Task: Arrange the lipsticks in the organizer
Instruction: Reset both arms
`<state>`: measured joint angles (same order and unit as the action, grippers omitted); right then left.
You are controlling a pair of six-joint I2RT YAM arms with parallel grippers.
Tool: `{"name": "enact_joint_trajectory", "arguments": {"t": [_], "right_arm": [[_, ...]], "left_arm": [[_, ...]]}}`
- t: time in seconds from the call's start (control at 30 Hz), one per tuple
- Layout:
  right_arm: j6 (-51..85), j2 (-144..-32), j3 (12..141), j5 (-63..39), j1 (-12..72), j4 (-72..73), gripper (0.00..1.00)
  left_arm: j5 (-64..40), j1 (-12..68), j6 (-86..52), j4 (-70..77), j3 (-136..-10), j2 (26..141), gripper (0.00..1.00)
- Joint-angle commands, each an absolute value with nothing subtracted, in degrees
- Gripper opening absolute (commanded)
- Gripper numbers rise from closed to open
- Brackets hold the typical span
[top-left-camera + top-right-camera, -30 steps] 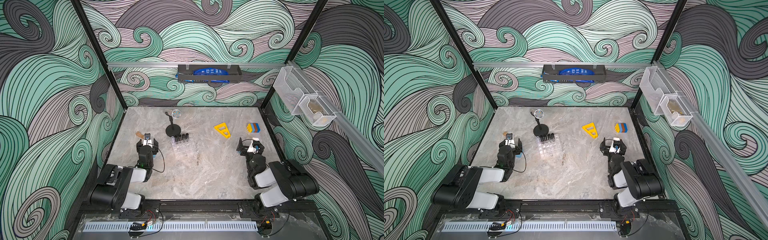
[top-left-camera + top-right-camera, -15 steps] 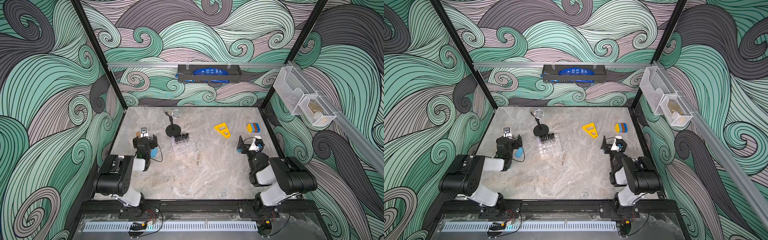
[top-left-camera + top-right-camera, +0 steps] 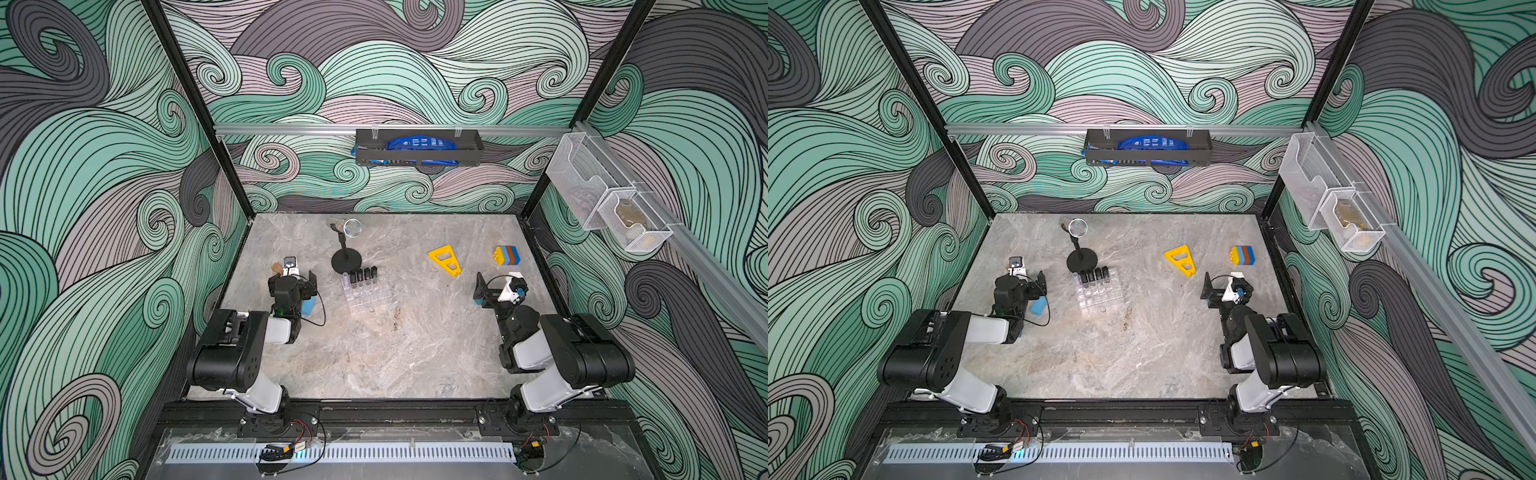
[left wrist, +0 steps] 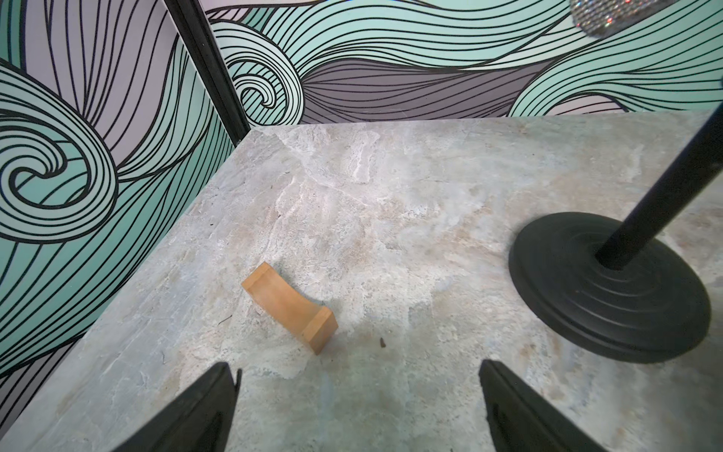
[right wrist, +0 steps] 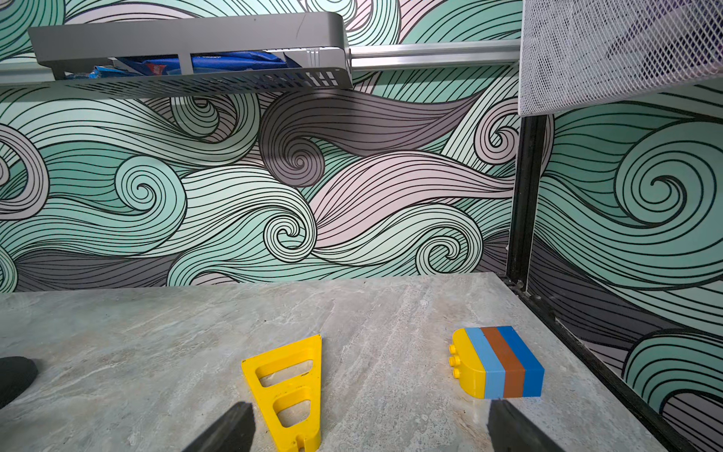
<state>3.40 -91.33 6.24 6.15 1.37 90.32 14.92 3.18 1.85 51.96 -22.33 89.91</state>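
My left fingers [image 4: 195, 411] have just finished spreading wide and hold nothing, parked left of the organizer [image 3: 370, 297], my right fingers [image 5: 512, 428] likewise spread and empty to its right, and all five lipsticks [image 3: 363, 275] stand in its far row, so I judge the arranging done.

Both arms sit folded at the lower corners in both top views, left gripper [image 3: 293, 277] and right gripper [image 3: 500, 286] spread wide.
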Motion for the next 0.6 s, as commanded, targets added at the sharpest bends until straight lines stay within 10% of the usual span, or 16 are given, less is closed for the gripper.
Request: {"name": "enact_joint_trajectory", "arguments": {"t": [0.0,0.57], "right_arm": [[3.78,-90.7,5.75,4.98,1.05,91.85,0.99],[4.13,-90.76,5.19,3.3,0.41,93.08,0.99]], "left_arm": [[14.31,3.09,1.58,53.46,-22.13,90.64,0.99],[9.2,3.22,3.87,52.84,-22.63,90.94,0.99]]}}
